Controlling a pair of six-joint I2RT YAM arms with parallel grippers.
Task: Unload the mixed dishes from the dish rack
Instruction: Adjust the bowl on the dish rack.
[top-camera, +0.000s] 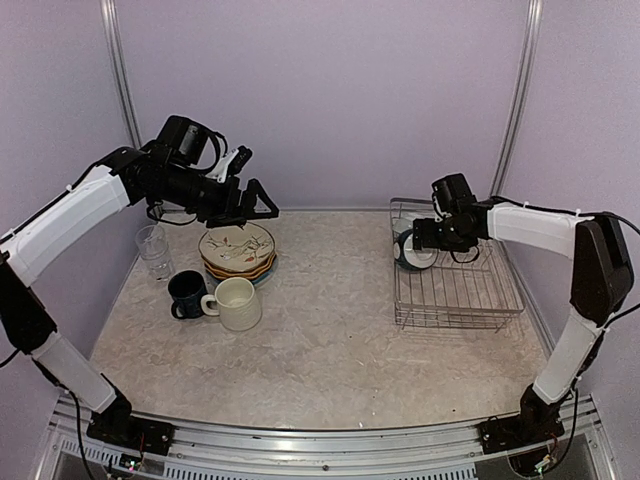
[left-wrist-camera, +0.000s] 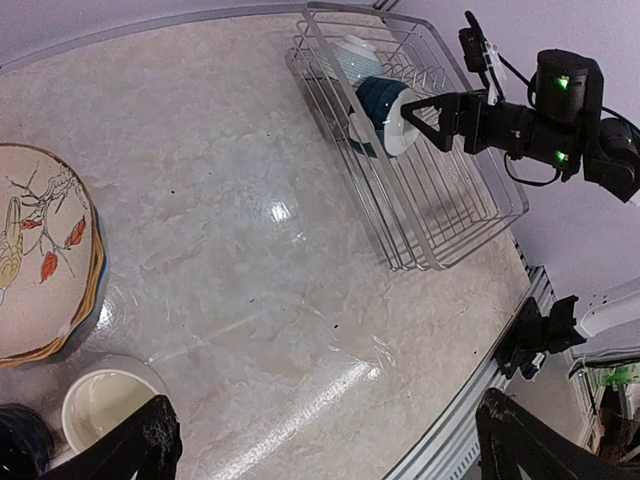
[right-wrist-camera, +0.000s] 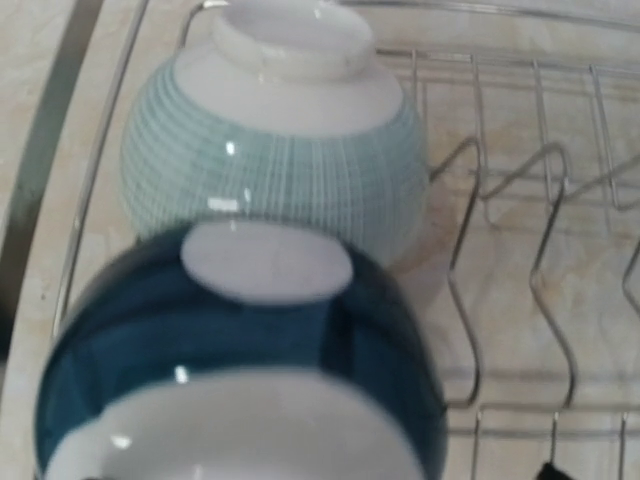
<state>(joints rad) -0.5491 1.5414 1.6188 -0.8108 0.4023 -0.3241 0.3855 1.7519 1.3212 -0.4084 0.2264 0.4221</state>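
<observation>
The dish rack (top-camera: 470, 290) stands at the right with two bowls in its far left corner. A teal bowl (top-camera: 413, 252) (left-wrist-camera: 383, 100) (right-wrist-camera: 230, 330) lies on its side in front of a pale ribbed bowl (left-wrist-camera: 357, 55) (right-wrist-camera: 275, 170). My right gripper (top-camera: 408, 243) (left-wrist-camera: 418, 115) is at the teal bowl's pale base, jaws wide; contact is unclear. On the left stand stacked patterned plates (top-camera: 237, 250) (left-wrist-camera: 35, 250), a glass tumbler (top-camera: 153, 250), a dark blue mug (top-camera: 186, 293) and a cream mug (top-camera: 236, 303) (left-wrist-camera: 105, 400). My left gripper (top-camera: 255, 203) (left-wrist-camera: 335, 450) hovers open above the plates, empty.
Upright wire dividers (right-wrist-camera: 555, 250) rise inside the rack beside the bowls. Purple walls close in the back and both sides. A metal rail (top-camera: 320, 445) with the arm bases runs along the near table edge.
</observation>
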